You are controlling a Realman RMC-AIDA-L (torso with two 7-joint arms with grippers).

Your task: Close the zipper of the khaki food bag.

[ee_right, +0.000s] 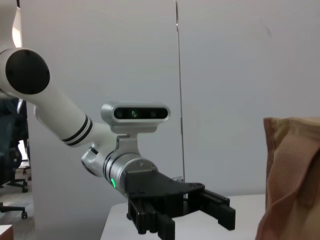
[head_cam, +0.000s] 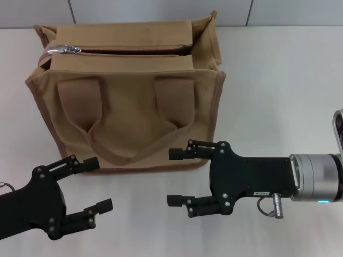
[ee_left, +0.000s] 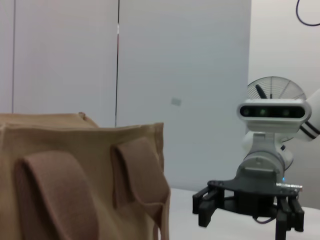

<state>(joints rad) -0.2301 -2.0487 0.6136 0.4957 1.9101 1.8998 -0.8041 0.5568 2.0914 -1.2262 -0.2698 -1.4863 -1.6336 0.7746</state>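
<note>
The khaki food bag [head_cam: 128, 107] stands upright on the white table, its two looped handles hanging down the near face. The zipper [head_cam: 134, 51] runs along the bag's top, with a dark gap showing along it. Its silver pull tab [head_cam: 64, 49] sits at the bag's left end. My left gripper [head_cam: 101, 183] is open and empty, in front of the bag's lower left corner. My right gripper [head_cam: 172, 177] is open and empty, in front of the bag's lower right, with its upper finger close to the bag's base. The bag also shows in the left wrist view [ee_left: 75, 175] and the right wrist view [ee_right: 292, 175].
The white table [head_cam: 278, 96] stretches to the right of the bag. A light panelled wall [head_cam: 161, 10] stands behind. The left wrist view shows the right gripper [ee_left: 250, 210] farther off. The right wrist view shows the left gripper [ee_right: 185, 210] farther off.
</note>
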